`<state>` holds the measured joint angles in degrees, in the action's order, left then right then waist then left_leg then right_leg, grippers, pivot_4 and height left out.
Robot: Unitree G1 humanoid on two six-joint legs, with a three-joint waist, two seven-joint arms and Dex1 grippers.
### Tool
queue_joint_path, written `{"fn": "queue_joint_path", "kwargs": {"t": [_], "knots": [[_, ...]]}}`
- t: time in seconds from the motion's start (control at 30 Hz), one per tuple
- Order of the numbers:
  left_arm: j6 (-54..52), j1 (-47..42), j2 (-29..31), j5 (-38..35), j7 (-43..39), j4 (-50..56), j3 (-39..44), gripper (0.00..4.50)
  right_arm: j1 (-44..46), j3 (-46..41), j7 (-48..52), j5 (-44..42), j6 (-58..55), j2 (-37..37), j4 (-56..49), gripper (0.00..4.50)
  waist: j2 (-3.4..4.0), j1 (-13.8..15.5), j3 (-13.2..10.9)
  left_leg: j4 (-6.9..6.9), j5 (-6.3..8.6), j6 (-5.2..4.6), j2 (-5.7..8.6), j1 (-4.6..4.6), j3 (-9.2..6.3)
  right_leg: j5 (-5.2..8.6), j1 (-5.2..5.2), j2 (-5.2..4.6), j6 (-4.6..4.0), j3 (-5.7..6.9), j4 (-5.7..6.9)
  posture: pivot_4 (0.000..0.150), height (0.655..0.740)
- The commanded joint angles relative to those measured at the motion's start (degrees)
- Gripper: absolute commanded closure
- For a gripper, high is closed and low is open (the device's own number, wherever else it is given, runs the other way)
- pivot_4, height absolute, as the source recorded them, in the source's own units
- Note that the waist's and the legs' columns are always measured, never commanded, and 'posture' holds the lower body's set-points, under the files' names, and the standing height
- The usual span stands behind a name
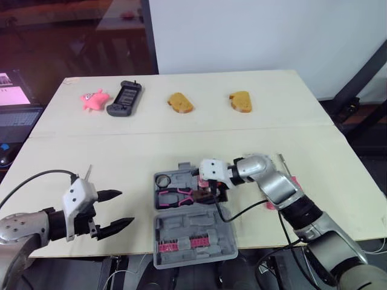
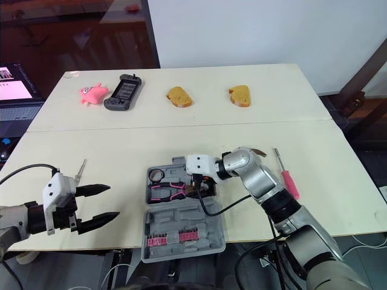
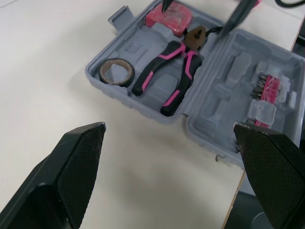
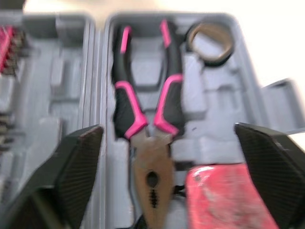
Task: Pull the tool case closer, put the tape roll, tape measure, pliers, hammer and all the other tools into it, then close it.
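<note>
The grey tool case [image 1: 164, 231] lies open at the table's front edge. Its far half holds a tape roll [image 3: 116, 71], pink-and-black pliers [image 3: 171, 76] and a red tape measure [image 3: 169, 15]. The near half carries a row of pink bits [image 1: 178, 244]. My right gripper [image 1: 211, 194] hangs open just above the pliers' head, with nothing between its fingers. My left gripper [image 1: 126, 208] is open and empty, low over the table to the left of the case. A pink-handled screwdriver [image 2: 288, 179] lies to the right of my right arm. A thin small tool [image 2: 80, 169] lies on the left.
Along the table's far side lie a pink toy [image 1: 95, 99], a dark handheld controller [image 1: 125, 98] and two bread slices [image 1: 180, 103] [image 1: 240, 101]. A laptop [image 1: 15, 112] sits off the table's left edge.
</note>
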<state>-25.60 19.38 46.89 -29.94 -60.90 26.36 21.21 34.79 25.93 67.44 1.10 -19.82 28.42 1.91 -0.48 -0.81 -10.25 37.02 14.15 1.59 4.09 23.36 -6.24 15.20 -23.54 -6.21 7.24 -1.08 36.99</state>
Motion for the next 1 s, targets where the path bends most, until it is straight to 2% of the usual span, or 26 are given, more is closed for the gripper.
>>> {"fn": "queue_joint_path", "kwargs": {"t": [0.03, 0.23, 0.27, 0.33, 0.57, 1.0], "knots": [[1.34, -0.17, -0.21, -1.14, -0.23, 0.47, 1.38, 0.00, 0.55, -3.99, -0.10, -3.90, -3.17, 0.17, -5.25, 0.04, 0.00, -0.01, 0.00, 0.00, 0.00, 0.00, 0.00, 0.00, 0.00, 0.01, 0.00, 0.00, -0.02, 0.00, 0.00, 0.150, 0.7400], [2.26, 0.80, -1.65, -1.13, 0.44, 1.22, 0.36, 0.00, -0.95, -5.35, -1.79, -8.98, -10.00, -2.69, -8.82, 0.04, 0.00, -0.09, 0.00, -0.02, 0.00, 0.00, -0.01, 0.00, -0.01, 0.03, -0.01, -0.01, -0.05, 0.00, 0.00, 0.150, 0.7400], [2.54, 1.02, -1.93, -1.03, 0.56, 1.37, 0.30, 0.00, -1.00, -5.59, -3.01, -9.32, -10.45, -3.79, -8.34, 0.27, 0.00, -0.09, 0.00, -0.02, 0.00, 0.00, -0.02, 0.00, -0.01, 0.03, -0.02, -0.01, -0.05, -0.01, 0.00, 0.150, 0.7400], [2.84, 1.43, -2.48, -0.98, 0.77, 1.50, 0.43, 0.00, -0.99, -5.18, -4.77, -9.05, -9.87, -5.36, -6.75, 0.91, 0.00, -0.05, 0.00, -0.02, 0.00, 0.00, -0.01, 0.00, -0.01, 0.03, -0.02, -0.02, -0.06, 0.00, 0.00, 0.150, 0.7400], [5.40, 2.47, -3.81, -0.31, 1.54, 1.42, 0.78, 0.00, -1.00, -1.96, -7.62, -6.39, -6.52, -7.93, -0.27, 4.46, 0.00, 0.02, 0.00, -0.01, 0.00, 0.00, 0.01, 0.00, 0.00, 0.03, -0.01, -0.03, -0.06, 0.00, -0.01, 0.150, 0.7400], [9.94, 2.14, -5.02, 1.43, 3.41, 2.30, -0.39, 0.00, -3.90, 2.61, -9.50, -0.25, -1.06, -8.42, 14.42, 4.46, 0.02, -0.14, 0.04, -0.03, 0.00, 0.00, 0.00, -0.09, 0.00, 0.03, 0.07, 0.01, -0.06, 0.00, 0.00, 0.150, 0.7400]]}}
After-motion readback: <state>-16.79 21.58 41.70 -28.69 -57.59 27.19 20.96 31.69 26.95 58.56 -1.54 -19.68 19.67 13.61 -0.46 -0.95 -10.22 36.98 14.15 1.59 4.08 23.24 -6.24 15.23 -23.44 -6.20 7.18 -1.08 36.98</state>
